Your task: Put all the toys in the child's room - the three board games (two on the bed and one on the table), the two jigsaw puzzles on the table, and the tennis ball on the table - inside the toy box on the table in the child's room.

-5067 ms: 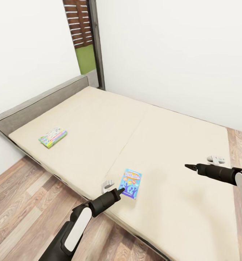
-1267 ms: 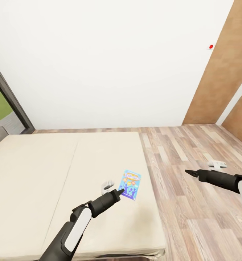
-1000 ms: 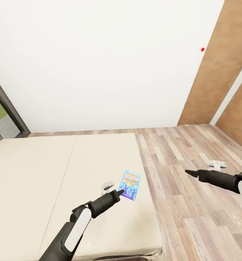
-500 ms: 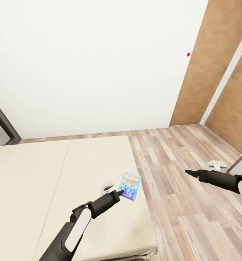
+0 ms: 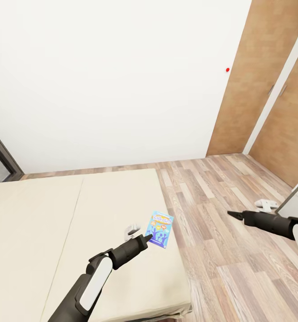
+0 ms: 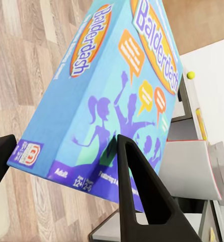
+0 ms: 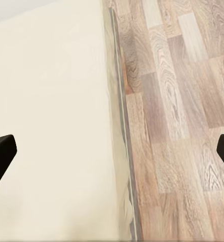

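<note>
My left pincer (image 5: 149,235) grips the blue board game (image 5: 161,228) at one short edge, its long axis running away from me above the bed (image 5: 55,223). My right pincer (image 5: 234,215) hangs empty, splayed above the floor (image 5: 220,197). Beyond the game, a blurred tennis ball (image 6: 191,75); the surface is cropped.

bed (image 5: 55,214): cut by frame edge | right tool (image 7: 112,151): fingertips in view at both side edges
</note>
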